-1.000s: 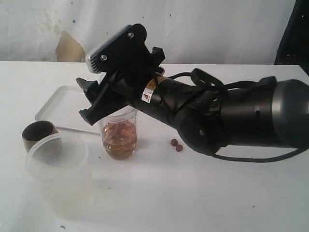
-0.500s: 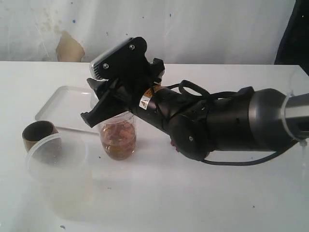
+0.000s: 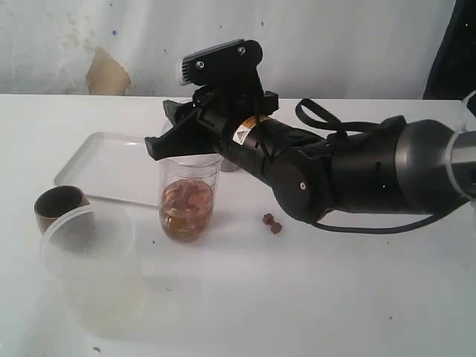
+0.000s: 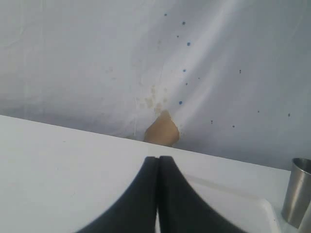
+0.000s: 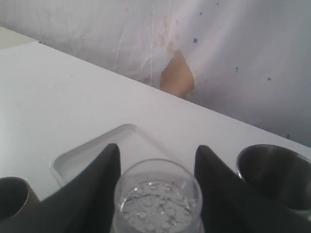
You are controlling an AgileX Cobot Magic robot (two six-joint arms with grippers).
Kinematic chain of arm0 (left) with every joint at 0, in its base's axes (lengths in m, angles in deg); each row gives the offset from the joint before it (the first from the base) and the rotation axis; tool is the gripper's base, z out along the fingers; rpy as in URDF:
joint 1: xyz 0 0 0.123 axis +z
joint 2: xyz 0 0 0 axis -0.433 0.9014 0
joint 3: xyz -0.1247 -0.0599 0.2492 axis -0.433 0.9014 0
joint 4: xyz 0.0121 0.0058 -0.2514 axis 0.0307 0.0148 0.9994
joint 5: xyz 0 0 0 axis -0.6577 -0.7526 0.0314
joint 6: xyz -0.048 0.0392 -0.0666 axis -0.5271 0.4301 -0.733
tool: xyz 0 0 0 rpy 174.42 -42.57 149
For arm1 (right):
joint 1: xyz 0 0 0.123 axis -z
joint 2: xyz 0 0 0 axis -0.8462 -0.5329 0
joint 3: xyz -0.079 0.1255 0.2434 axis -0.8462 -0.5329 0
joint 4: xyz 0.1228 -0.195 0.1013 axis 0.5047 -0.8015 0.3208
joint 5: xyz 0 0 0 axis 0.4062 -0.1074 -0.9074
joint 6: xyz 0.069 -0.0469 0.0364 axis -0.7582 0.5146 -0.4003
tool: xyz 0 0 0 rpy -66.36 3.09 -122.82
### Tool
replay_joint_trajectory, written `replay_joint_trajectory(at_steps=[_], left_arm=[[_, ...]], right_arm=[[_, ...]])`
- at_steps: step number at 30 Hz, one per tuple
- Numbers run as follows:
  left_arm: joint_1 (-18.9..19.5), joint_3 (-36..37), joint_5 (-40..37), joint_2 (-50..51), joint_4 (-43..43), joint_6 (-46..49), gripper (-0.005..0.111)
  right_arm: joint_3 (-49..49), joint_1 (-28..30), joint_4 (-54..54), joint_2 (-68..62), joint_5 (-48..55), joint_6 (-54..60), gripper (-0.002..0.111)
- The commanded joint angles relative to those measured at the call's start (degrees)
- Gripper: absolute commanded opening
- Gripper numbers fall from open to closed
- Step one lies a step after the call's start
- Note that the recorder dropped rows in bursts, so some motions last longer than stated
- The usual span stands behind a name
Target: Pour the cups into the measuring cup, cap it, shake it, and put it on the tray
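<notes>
The measuring cup (image 3: 190, 201) is held just off the table in front of the tray (image 3: 104, 167), holding amber liquid and reddish bits. Its clear lid (image 5: 158, 196), beaded with droplets, is on. My right gripper (image 3: 182, 141) reaches in from the right and is shut on the cup's upper part, one finger (image 5: 97, 184) on each side. The dark-brown cup (image 3: 59, 204) sits at the left by the tray's front corner. The steel tumbler (image 5: 274, 172) stands just beside the right gripper, almost hidden in the exterior view. My left gripper (image 4: 158, 158) is shut and empty, out of the exterior view.
A wide cloudy plastic tub (image 3: 93, 260) stands at the front left, touching the brown cup. Two small red bits (image 3: 271, 223) lie on the table right of the measuring cup. A white backdrop with a tan patch (image 3: 108, 74) closes off the rear.
The right gripper has swung from a tilt back to level and shifted slightly right. The measuring cup in it has been lifted just off the table.
</notes>
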Motion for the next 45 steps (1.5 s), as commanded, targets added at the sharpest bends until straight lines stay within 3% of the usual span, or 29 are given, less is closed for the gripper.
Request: replay_joint_trajectory(at_steps=[1,19,34,45], left_arm=[[0.12,0.31,0.57,-0.35,-0.14,0.12,0.000],[0.12,0.31,0.57,-0.35,-0.14,0.12,0.000],[0.12,0.31,0.57,-0.35,-0.14,0.12,0.000],[0.12,0.31,0.57,-0.35,-0.14,0.12,0.000]], right_arm=[[-0.52,0.58,0.68,-0.57,6.30,-0.64,0.000],[-0.52,0.39,-0.23,6.36,7.59,2.43,0.000],[0.83,-3.96,-0.49,7.00,11.91,9.03,0.000],[0.49,-5.21,0.00,2.22,17.96,0.65,0.000]])
